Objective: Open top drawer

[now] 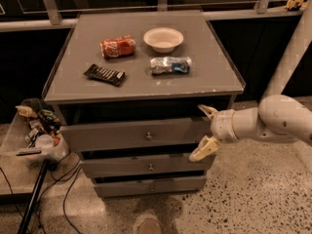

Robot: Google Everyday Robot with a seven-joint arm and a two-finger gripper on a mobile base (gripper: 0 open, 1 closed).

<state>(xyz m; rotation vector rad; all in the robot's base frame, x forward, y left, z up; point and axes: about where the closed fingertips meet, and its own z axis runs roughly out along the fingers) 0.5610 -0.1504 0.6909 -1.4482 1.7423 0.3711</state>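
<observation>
While the gripper (204, 130) hovers at the right end of the top drawer (112, 136), the relation that matters is sideways: the drawer's small round knob (148, 136) sits at the middle of the front, to the left of the gripper and at about the same height. The gripper's two pale fingers (206, 111) are spread wide, one above the other, holding nothing, and they bracket the right edge of the drawer front; whether they touch it cannot be told. The white arm (273, 121) reaches in from the right. The top drawer is the uppermost and tallest of three grey fronts in a grey cabinet (146, 87), with its long axis running left to right and a dark gap above it. The middle drawer (117, 165) and bottom drawer (126, 186) lie just below, each with a similar knob. On the cabinet top, well above the gripper, rest a red can (117, 47), a white bowl (163, 38), a crinkled snack bag (170, 65) and a dark bar (104, 74). The drawer would likely slide toward the near side, over speckled floor (243, 199). A cluttered bin (34, 130) stands at the left, well apart from the gripper
</observation>
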